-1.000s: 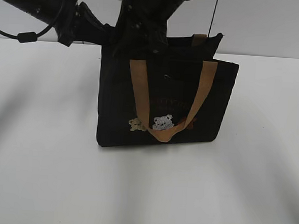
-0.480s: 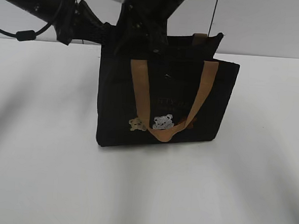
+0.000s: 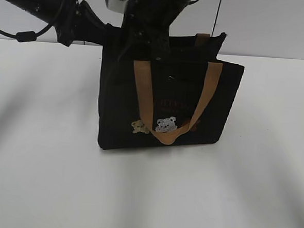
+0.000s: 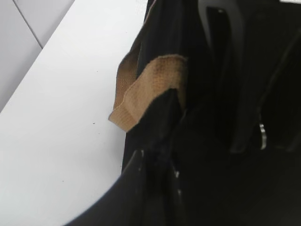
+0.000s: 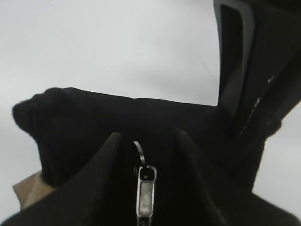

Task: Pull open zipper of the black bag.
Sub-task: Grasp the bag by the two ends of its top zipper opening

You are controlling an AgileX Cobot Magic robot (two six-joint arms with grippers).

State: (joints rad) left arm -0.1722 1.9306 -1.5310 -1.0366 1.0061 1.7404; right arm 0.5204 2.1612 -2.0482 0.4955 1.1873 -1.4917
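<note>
1. Our right end effector point(image 5: 146, 146) has its fingers part-open on either side of the silvery zipper pull tab point(image 5: 145, 195); we cannot tell if it grips the tab.
2. Our left end effector point(image 4: 157, 165) is nearly closed, pinching the top edge of the black bag point(image 3: 168, 104).
3. We see the bag upright on the white bench point(image 3: 45, 164), tan handle point(image 3: 166, 135) hanging down its front.

Right tool point(image 5: 146, 165): two dark fingers point(image 5: 101, 174) seen at bottom, jaws parted, silvery zipper pull tab point(image 5: 145, 190) hanging between them. Whether the tab is pinched cannot be told. Black bag point(image 5: 122, 122) fabric fills the middle, bunched into a rounded corner at left. Tan handle point(image 5: 28, 190) scrap glimpsed lower left. Other arm's dark finger point(image 5: 235, 56) seen upper right, against the bag edge. White surface point(image 5: 117, 42) behind.
</note>
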